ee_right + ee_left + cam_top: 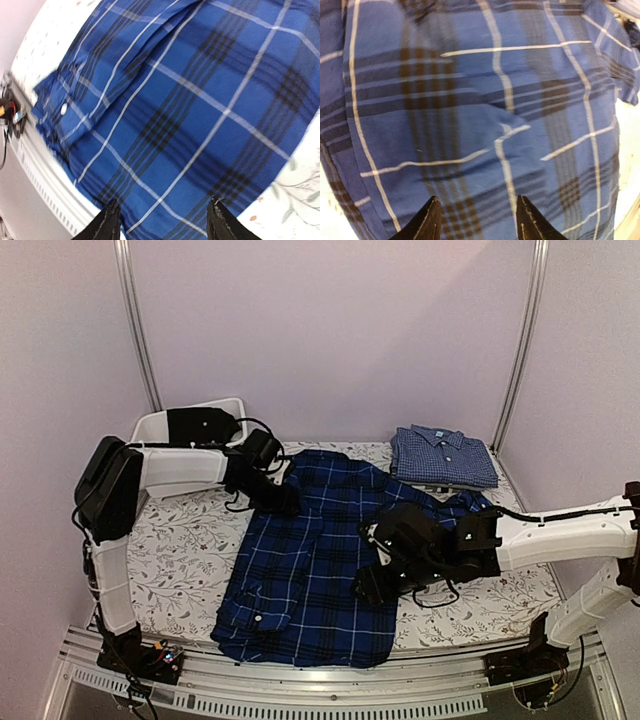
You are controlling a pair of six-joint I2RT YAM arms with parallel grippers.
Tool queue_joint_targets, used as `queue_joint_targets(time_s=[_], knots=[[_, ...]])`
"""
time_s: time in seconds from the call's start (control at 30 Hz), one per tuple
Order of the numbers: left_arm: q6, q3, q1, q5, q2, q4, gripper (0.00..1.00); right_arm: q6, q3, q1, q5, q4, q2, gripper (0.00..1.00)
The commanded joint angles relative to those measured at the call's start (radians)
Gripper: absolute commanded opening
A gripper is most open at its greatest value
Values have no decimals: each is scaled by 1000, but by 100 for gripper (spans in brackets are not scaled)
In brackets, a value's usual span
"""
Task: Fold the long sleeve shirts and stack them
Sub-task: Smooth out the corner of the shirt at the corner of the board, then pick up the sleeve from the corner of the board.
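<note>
The large navy and royal-blue plaid shirt (310, 560) lies spread on the floral-covered table, partly folded lengthwise, hem toward the front edge. It fills the left wrist view (485, 110) and the right wrist view (200, 100). The lighter blue fine-checked shirt (442, 457) sits folded at the back right. My left gripper (285, 500) hovers open over the plaid shirt's upper left part, fingertips (431, 220) apart above the cloth. My right gripper (372, 585) is open over the shirt's right edge, its fingertips (111, 222) spread and empty.
A white bin (160, 425) stands at the back left behind the left arm. The table has a floral cover (180, 550). A metal rail (300, 690) runs along the front edge. Upright frame posts (520, 340) stand at the back corners.
</note>
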Motion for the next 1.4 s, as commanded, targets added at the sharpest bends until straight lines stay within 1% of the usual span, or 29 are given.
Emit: queue_joint_targets(time_s=[0.0,0.17,0.33,0.4,0.43,0.47,0.53,0.67,0.73,0.9,1.0,1.07,1.2,1.37], knots=[[-2,12,-75,-66,-121,-16,53,45,-26,-167,171,-73,-110,61],[-11,-28,-174,-188,-235,-4,61,68,-77,-343,263,-48,-178,69],[-17,-84,-249,-288,-387,37,72,66,-134,-542,260,15,-197,72],[-18,-116,-256,-285,-449,70,88,51,-159,-628,242,71,-203,71],[-18,-134,-255,-278,-479,89,98,44,-168,-677,232,93,-203,70],[-16,-150,-255,-268,-508,112,99,33,-172,-723,220,116,-201,70],[-32,-186,-253,-279,-560,141,100,12,-175,-832,185,153,-177,69],[-39,-212,-251,-319,-635,153,100,0,-178,-975,87,253,-111,68],[-54,-233,-243,-351,-678,159,100,7,-179,-1025,54,292,-81,69],[-116,-336,-193,-352,-776,224,100,13,-169,-1131,-3,356,12,68],[-113,-363,-176,-348,-814,234,100,19,-168,-1187,-45,396,71,68],[-105,-366,-171,-356,-830,225,100,29,-163,-1246,-98,415,109,67],[-93,-373,-167,-355,-852,216,100,44,-141,-1291,-157,452,181,67],[-90,-365,-166,-355,-848,191,100,70,-103,-1292,-229,490,275,64]])
